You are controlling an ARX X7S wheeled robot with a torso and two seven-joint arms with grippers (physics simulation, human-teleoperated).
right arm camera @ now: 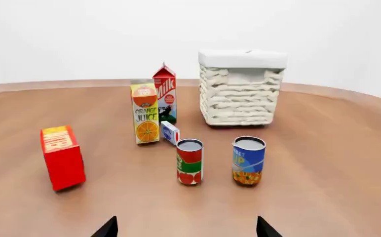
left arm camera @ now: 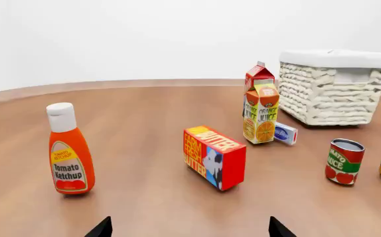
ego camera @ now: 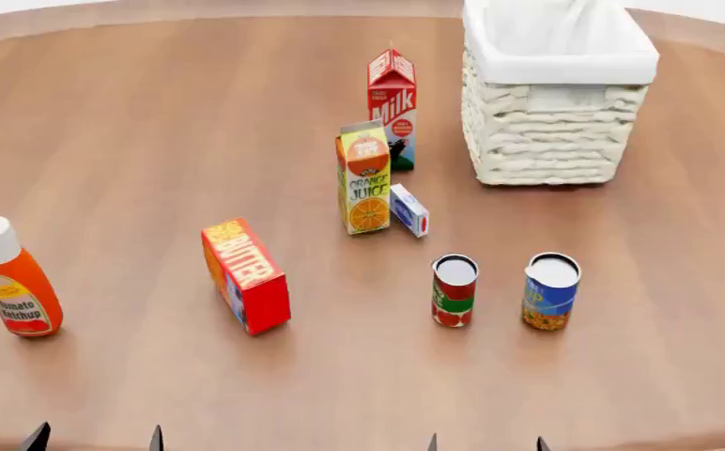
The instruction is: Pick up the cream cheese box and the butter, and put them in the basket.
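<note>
Wood tabletop (ego camera: 149, 113); butter (ego camera: 247, 275) left of orange juice carton (ego camera: 365, 178), rigid, light, grab long sides; both grippers spread, empty.

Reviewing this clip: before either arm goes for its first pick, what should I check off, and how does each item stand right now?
1. Butter standing free on the table, nothing touching it: ok.
2. Cream cheese box clear for a grasp: not ok, it sits tight beside the orange juice carton.
3. Basket open on top: ok.
4. Basket empty: cannot tell, only the liner shows.
5. Left gripper and right gripper open, holding nothing: ok.
6. Two cans near the right arm's path: not ok.
</note>
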